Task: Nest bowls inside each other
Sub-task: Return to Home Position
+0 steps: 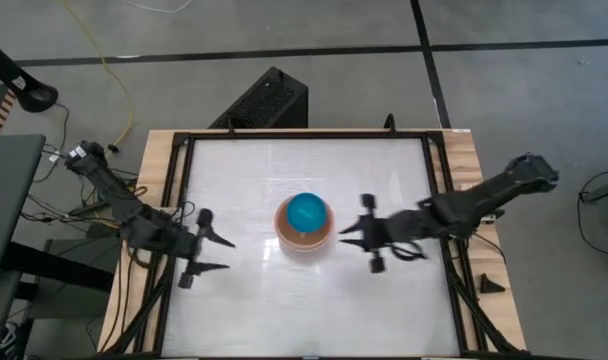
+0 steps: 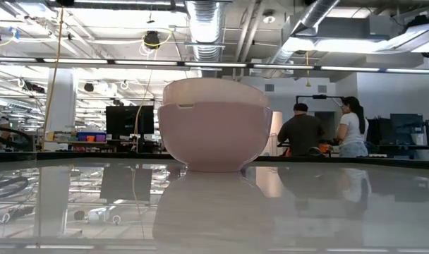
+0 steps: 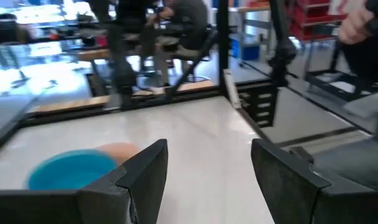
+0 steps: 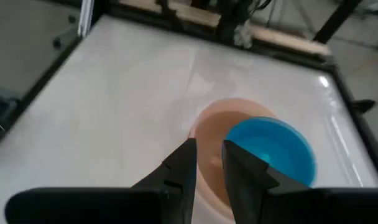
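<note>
The bowls stand nested in one stack (image 1: 305, 222) at the middle of the white table, base down. From above, a blue bowl (image 1: 306, 212) sits inside a salmon pink bowl (image 1: 285, 233). The low view shows the stack's pale pink outer wall (image 2: 214, 137). My left gripper (image 1: 224, 253) hovers open to the stack's left, fingers level and pointing at it; the blue bowl (image 3: 71, 169) shows beside its fingers. My right gripper (image 1: 344, 238) hovers to the stack's right, slanting down, fingers narrowly apart (image 4: 209, 144) with nothing between them, the blue bowl (image 4: 276, 146) just beyond.
A black rail frame (image 1: 174, 200) on wooden edges borders the table. A black box (image 1: 264, 100) stands beyond the far edge, and a small black piece (image 1: 489, 285) lies off the right side. People (image 2: 320, 130) stand in the room behind.
</note>
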Action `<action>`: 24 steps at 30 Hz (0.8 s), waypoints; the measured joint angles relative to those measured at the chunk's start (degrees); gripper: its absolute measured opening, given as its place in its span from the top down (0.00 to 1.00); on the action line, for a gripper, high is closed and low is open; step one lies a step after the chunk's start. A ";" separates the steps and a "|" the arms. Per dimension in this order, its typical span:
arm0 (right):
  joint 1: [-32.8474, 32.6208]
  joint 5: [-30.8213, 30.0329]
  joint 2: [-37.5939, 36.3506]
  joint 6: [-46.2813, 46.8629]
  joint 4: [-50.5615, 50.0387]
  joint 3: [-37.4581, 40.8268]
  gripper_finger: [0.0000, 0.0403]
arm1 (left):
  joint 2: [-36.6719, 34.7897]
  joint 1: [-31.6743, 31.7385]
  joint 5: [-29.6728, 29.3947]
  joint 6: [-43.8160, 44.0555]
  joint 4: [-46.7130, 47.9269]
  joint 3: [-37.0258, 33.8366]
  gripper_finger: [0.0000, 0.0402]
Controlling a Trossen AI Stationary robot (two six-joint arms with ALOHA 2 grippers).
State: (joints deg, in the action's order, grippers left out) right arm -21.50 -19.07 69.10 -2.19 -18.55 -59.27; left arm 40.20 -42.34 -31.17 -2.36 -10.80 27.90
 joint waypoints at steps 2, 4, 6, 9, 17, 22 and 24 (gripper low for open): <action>-3.77 -4.47 -5.05 2.35 0.52 3.17 0.73 | -3.38 -2.63 -5.11 -0.17 3.24 0.00 0.45; -7.76 -8.97 -10.04 5.10 0.67 6.70 0.73 | -5.77 -4.40 -9.52 0.22 6.34 0.00 0.45; -11.94 -13.48 -14.60 7.99 1.92 10.75 0.73 | -7.62 -5.42 -11.95 1.01 9.75 0.00 0.45; -18.05 -20.90 -20.31 11.04 6.51 18.09 0.73 | -9.26 -5.61 -13.90 4.26 15.29 0.00 0.45; -28.39 -32.77 -27.44 12.91 26.04 36.65 0.73 | -9.62 -5.54 -16.02 11.55 22.38 -1.46 0.45; -30.79 -34.92 -27.58 12.88 36.27 43.71 0.73 | -13.24 -5.53 -15.65 11.45 17.95 -7.93 0.45; -31.26 -35.01 -27.58 13.11 40.43 46.23 0.73 | -15.61 -5.53 -15.66 11.94 15.32 -11.22 0.45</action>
State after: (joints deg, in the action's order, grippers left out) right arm -52.76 -54.08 41.52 10.92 21.88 -13.04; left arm 24.58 -47.88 -46.83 9.58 4.52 16.69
